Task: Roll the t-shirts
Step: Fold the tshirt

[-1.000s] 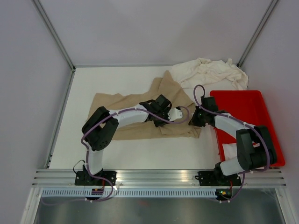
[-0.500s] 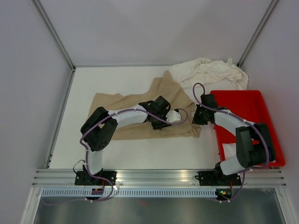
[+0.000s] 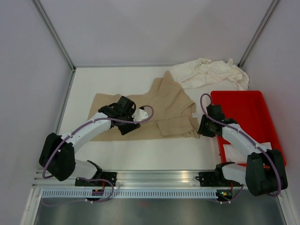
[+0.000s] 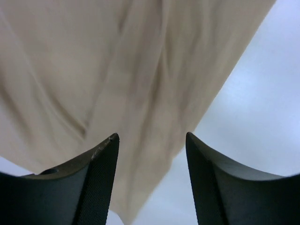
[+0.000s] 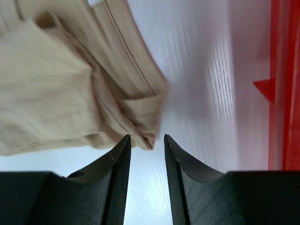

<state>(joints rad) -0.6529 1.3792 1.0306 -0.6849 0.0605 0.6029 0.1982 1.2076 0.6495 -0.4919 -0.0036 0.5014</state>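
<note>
On the white counter [image 3: 112, 79], centre: tan t-shirt [image 3: 164, 101] spread out, mostly flat but wrinkled, one sleeve pointing toward the far edge, near hem folded over along the right half. Small white neck label [image 3: 193, 114] showing close to its right edge.

Far right corner: cream-white t-shirts [image 3: 208, 74] in a crumpled heap, just beside the tan one's far sleeve and near the far rim of the red tray [image 3: 248, 105]. Tray set along the right side of the counter, just beside the tan shirt's right edge.

Left arm [image 3: 84, 133] reaching in from the near left, wrist over the left portion of the tan t-shirt. Left jaws parted, nothing between them. From the left wrist view: blurred tan cloth [image 4: 117, 70] beneath, bare counter off to the right.

Right arm [image 3: 239, 138] lying along the tray's left wall, wrist at the tan shirt's near right corner. Right jaws a narrow gap apart, gripping nothing; white counter visible in the gap. Folded corner of tan fabric [image 5: 51, 93] right at the tips, touching or not cannot tell. Red tray wall [image 5: 283, 93] at the right of that view.
</note>
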